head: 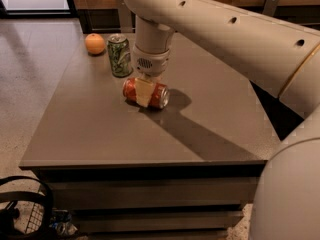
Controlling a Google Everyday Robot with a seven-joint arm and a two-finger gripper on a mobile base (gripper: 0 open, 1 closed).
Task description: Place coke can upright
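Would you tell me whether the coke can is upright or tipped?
Tipped: the coke can lies on its side on the table, the gripper at its middle.

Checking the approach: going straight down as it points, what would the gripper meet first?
Probably the coke can, lying on its side right under the gripper; then the table beneath.
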